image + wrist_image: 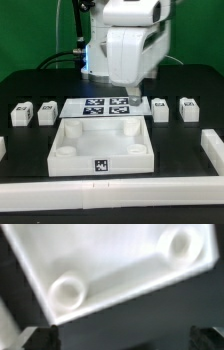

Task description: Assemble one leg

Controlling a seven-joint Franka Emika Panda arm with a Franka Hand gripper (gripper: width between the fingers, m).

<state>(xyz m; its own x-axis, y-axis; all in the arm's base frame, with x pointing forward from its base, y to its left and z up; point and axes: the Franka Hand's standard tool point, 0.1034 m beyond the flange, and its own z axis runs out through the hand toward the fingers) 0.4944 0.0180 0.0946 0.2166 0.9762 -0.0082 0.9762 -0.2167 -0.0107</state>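
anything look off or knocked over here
Nothing stands out. The tray lies flat, the legs sit in neat pairs on either side of the marker board, and the hand is open and empty.

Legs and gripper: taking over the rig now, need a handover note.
Gripper: open, empty, hanging low by the marker board's end at the exterior view's right.
Legs: four loose on the table, two each side of the marker board.
Tray-like piece: visible sockets empty.
Done: nothing fitted.
Left: grasp a leg, seat it in a socket.
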